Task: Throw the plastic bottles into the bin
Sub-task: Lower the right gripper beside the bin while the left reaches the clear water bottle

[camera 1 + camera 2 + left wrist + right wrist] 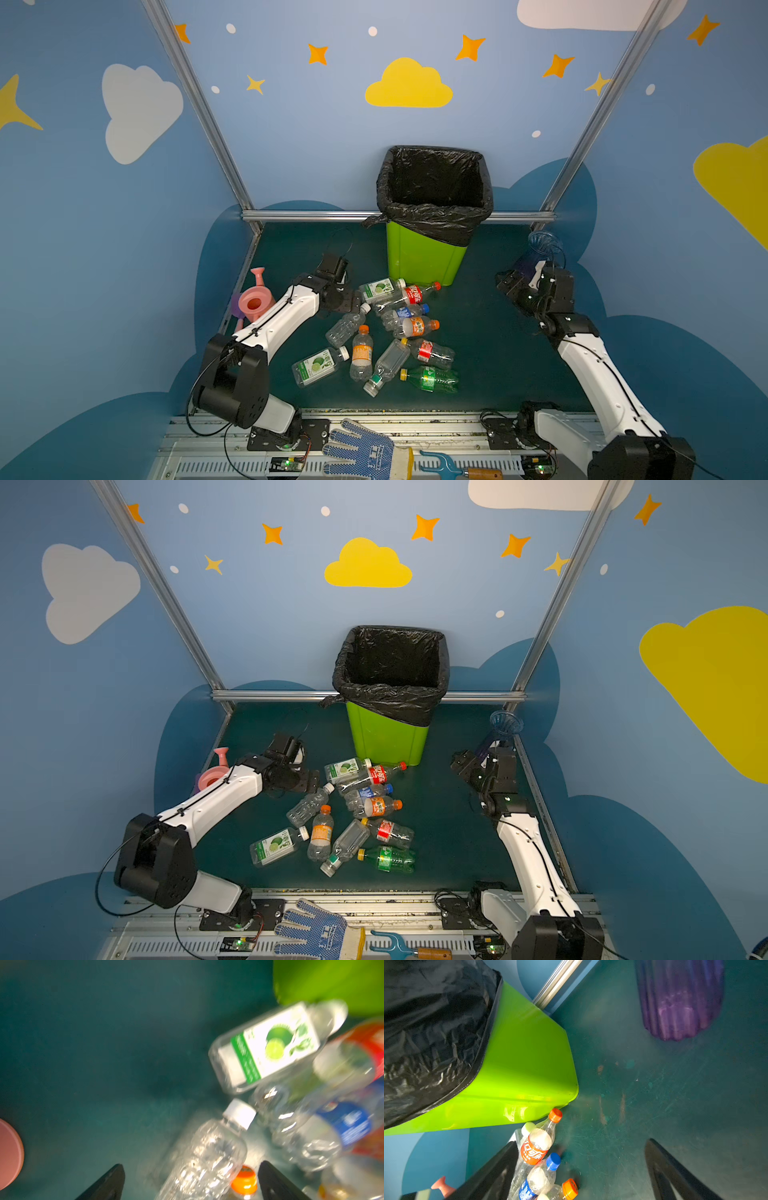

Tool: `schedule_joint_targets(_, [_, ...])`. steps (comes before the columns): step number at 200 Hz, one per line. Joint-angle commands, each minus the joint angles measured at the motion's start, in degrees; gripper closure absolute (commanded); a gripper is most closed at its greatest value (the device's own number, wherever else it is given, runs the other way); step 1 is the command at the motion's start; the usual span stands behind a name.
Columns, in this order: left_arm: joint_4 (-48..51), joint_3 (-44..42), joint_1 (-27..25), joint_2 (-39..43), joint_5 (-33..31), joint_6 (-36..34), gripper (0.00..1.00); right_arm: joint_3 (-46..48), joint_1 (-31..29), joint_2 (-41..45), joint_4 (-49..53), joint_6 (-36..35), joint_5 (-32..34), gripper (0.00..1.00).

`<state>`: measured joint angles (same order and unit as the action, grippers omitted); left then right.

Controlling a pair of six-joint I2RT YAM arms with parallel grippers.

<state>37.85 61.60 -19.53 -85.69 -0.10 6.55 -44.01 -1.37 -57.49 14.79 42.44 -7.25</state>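
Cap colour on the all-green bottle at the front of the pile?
Yellow. The green bottle and its cap show best in a top view.

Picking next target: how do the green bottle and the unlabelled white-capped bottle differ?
The green bottle is tinted, yellow-capped, labelled; the clear bottle is white-capped, bare. The green bottle lies nearer the front edge, the clear bottle nearer the bin. Both lie on their sides.

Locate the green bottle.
In both top views the green bottle lies on its side, centre front, right of the green-capped clear bottle and just in front of the red-labelled bottle.
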Motion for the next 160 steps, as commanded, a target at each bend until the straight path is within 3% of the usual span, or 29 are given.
schedule_joint_targets(1, [8.4, 2.1, -0.8, -0.9, -3.0, -5.9, 0.01, 0.4, 1.0, 1.0, -1.8, 1.9, -1.3, 0.07])
schedule_joint_targets(88, [11.4, 2.2, -5.1, -3.6, -1.2, -11.3, 0.03, 0.3, 1.9, -2.6, -2.4, 3.7, -4.5, 0.06])
schedule_joint_targets(113, [12.2, 3.2, -5.1, -5.7, -4.2, -9.9, 0.1, 0.5, 2.1, -2.2, -1.9, 3.7, -4.2, 0.07])
schedule_joint_targets(160, [11.0, 4.2, -5.1, -7.8, -3.3, -9.5, 0.18, 1.0, 2.8, -1.4, -1.7, 3.7, -4.3, 0.07])
